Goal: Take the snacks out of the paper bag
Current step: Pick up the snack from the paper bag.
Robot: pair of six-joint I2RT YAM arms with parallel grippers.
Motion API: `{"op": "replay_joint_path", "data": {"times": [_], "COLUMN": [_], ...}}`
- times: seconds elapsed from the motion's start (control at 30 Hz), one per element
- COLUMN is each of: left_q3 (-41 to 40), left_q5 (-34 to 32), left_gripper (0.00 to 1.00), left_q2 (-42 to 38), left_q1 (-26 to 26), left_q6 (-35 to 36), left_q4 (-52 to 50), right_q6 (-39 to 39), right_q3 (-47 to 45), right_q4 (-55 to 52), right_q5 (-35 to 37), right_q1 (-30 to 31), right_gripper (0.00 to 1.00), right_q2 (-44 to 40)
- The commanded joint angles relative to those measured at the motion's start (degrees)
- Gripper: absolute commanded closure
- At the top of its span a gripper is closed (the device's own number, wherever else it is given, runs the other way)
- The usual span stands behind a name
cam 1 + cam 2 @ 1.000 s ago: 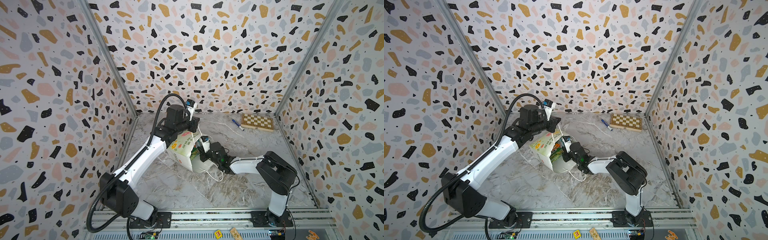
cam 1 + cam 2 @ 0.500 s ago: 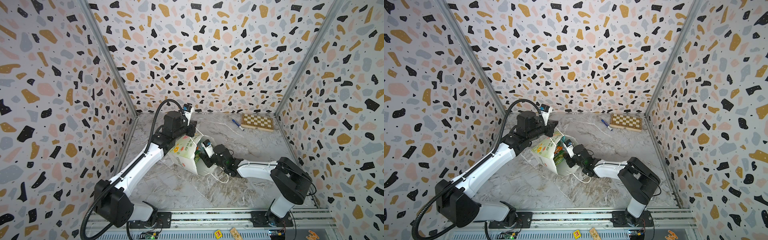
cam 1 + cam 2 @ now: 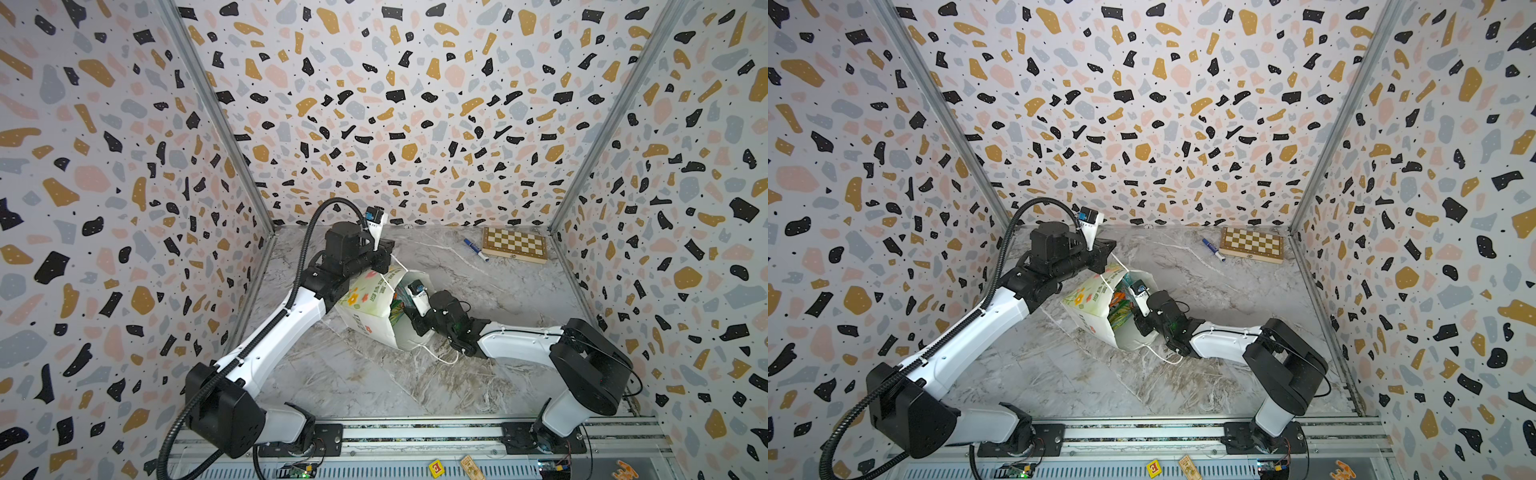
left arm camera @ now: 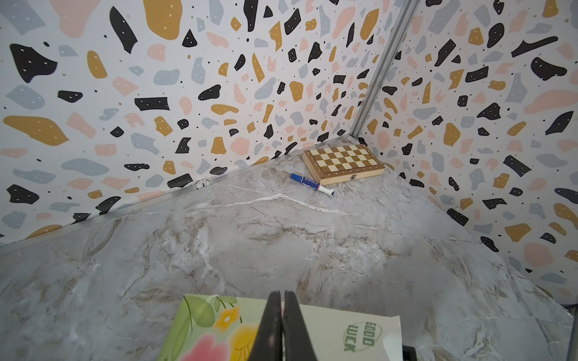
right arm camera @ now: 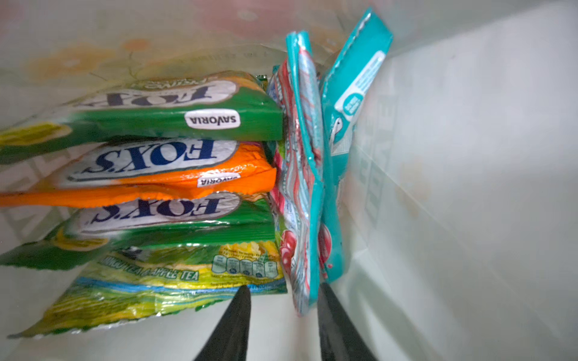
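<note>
The paper bag lies tipped on the marble table, mouth toward my right arm. My left gripper is shut at the bag's raised upper rim, where a white cord handle runs; rim or cord, I cannot tell which. My right gripper is inside the bag, open. Its fingers straddle the near edge of an upright teal-red pouch without pressing it. Beside that, the snacks are stacked flat: a green pouch, an orange one, more green-yellow ones. Another teal pouch leans on the bag's wall.
A wooden chessboard and a blue marker lie in the back right corner. Terrazzo-print walls close three sides. The arms' rail runs along the front, with small toys before it.
My right gripper went from shut to open and drew back a little toward the bag's mouth, its arm pulling back to the right. My left gripper kept its hold and shifted only slightly.
</note>
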Motion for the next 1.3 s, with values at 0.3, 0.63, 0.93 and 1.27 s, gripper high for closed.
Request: {"op": "replay_joint_path", "data": {"times": [0.3, 0.63, 0.93, 1.27], "left_q3": [-0.5, -0.5, -0.7, 0.2], "left_q5": [1.0, 1.1, -0.4, -6.9], "left_gripper": [1.0, 1.0, 1.0, 1.0], "left_q2": [-0.9, -0.9, -1.0, 0.5], "left_q1": [0.1, 0.1, 0.1, 0.1], "left_q6": [1.1, 1.2, 1.6, 3.3], "left_q4": [2.0, 1.8, 1.6, -1.7], "right_q6": [0.1, 0.2, 0.5, 1.6], "right_q3": [6.5, 9.7, 8.9, 0.6], "right_q4": [-3.1, -4.5, -4.6, -2.1], "right_q5": [-5.1, -7.8, -8.3, -6.7], "right_q1": [-3.9, -4.4, -4.4, -4.4], "right_gripper": [0.63, 0.69, 1.0, 1.0], "right_q2": [3.9, 8.0, 6.1, -4.9]}}
